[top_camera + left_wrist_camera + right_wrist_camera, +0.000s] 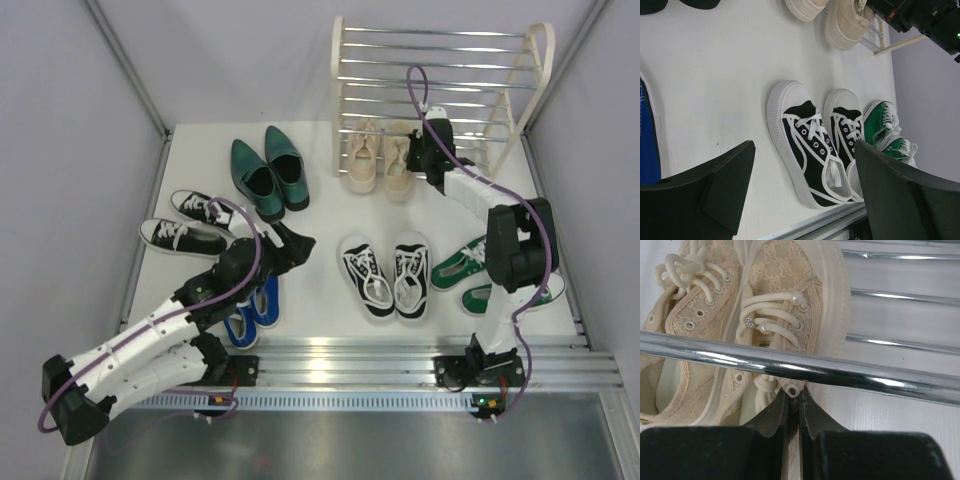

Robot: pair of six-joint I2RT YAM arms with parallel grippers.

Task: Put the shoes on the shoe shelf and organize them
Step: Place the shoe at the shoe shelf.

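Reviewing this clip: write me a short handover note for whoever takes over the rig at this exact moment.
Left gripper: open, empty, above the table near the blue pair.
Right gripper: shut, tips at the beige pair, which sits on the bottom tier of the shoe shelf, a chrome bar crossing over it; a grip cannot be confirmed.
On the table: dark green dress pair, left black-and-white pair, centre black-and-white pair, green pair.
Done: beige pair on the shelf. Left: the other five pairs.
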